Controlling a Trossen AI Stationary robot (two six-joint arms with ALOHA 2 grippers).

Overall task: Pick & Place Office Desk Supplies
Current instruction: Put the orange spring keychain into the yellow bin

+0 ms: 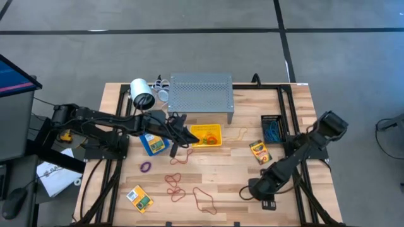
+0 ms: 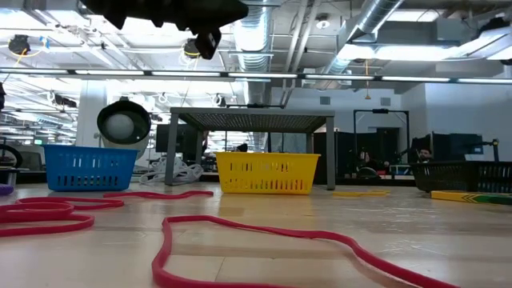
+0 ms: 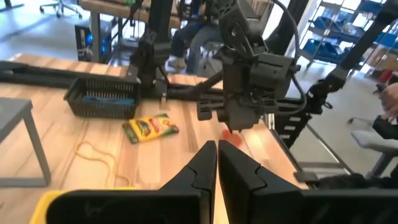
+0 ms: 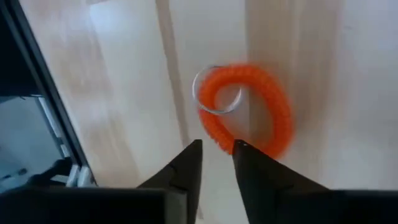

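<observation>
Fingers on your right gripper (image 4: pixel 216 163) stand slightly apart with nothing between them, hanging low over the pale wooden bench (image 1: pixel 221 167) near its front edge, at about five o'clock from the bench's middle in the high view. Just past their tips lies the orange coiled spiral loop with a small metal ring (image 4: pixel 245 112), flat on the wood. The right tip overlaps its near edge in the view, though the wrist view is soft enough that I would not swear to contact. The coil sits ahead and to the right of the fingers, at one to two o'clock from them, with its ring on the side away from them.

That is what your next move turns on: the loop lies ahead and to the right and flat, roughly round, so no long axis matters; you would need to straddle one side of the coil.

Your left gripper (image 1: pixel 178 142) is well apart, hovering beside the small yellow plastic bin (image 1: pixel 208 144) near the bench's middle, fingers (image 3: pixel 205 168) pressed together and empty. The right arm is clearly nearer the coil.
</observation>
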